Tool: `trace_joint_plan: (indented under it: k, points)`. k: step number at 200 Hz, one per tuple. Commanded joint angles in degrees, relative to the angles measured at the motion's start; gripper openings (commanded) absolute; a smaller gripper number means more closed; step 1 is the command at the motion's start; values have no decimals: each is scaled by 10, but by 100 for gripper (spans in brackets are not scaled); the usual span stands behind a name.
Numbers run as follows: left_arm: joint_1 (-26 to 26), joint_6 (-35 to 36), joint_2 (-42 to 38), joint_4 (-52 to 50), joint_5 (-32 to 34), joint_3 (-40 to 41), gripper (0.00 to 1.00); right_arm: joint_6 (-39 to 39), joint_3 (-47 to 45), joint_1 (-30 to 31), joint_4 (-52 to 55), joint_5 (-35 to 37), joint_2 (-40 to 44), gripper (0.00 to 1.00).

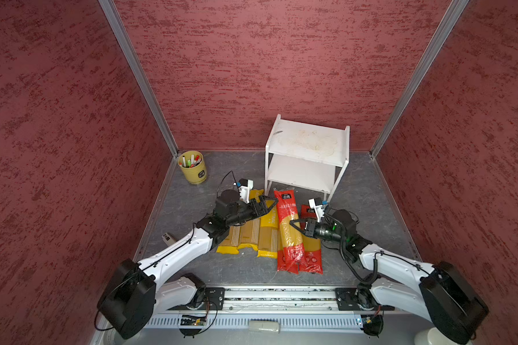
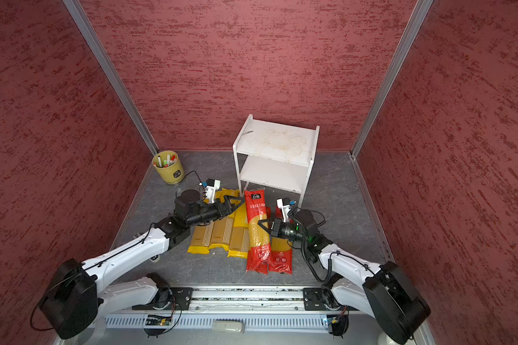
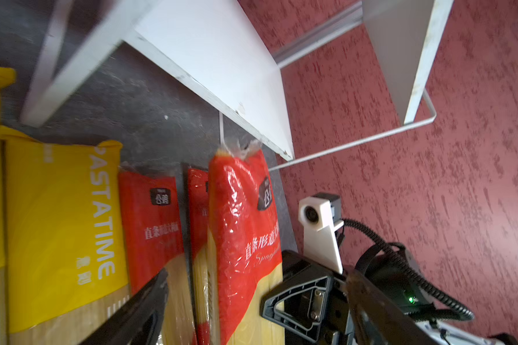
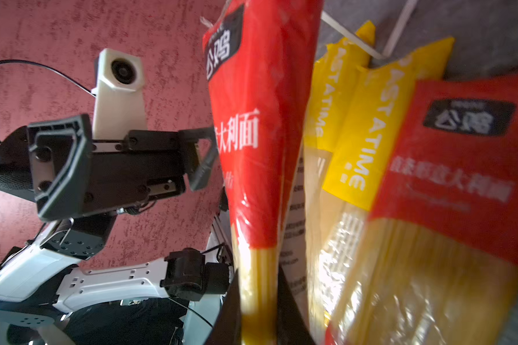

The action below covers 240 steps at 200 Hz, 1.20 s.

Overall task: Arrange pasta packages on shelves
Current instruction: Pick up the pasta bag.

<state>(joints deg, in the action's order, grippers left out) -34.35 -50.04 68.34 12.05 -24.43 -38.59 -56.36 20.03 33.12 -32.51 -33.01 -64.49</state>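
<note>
Right wrist view: the right pincer (image 4: 259, 324) is clamped on a red pasta bag (image 4: 260, 89) at mid-length. In a top view, the left pincer (image 1: 266, 204) gapes beside it. Beyond, the shelves (image 1: 308, 140) are bare. Held at one point, the bag could twist, sag and snag the lower board (image 1: 299, 174).

And the right gripper (image 1: 294, 223) pinches the long red clear-middled spaghetti bag (image 1: 285, 210) at mid-length, the left gripper (image 1: 270, 204) spread wide beside it above the flat yellow pasta bags (image 1: 267, 239), in front of the white two-tier rack (image 1: 307, 140).
</note>
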Motion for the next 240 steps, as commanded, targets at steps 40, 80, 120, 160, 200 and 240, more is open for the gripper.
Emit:
trace_joint_plan:
  k: [40,80,120,160,200,240]
  points:
    - [-18,13,56,54,-36,-38,85,-7,95,30,-105,15,8,5]
    - [-11,22,65,57,-45,-59,64,1,123,49,-104,16,-16,8]
    - [6,15,70,74,-76,-70,33,-4,123,55,-103,20,-25,17]
    - [29,7,62,75,-104,-97,18,-9,98,54,-112,10,-29,33]
    - [64,-4,42,71,-137,-132,15,37,77,54,-79,-4,-25,56]
    - [94,1,26,43,-158,-191,15,37,78,55,-148,-45,-59,63]
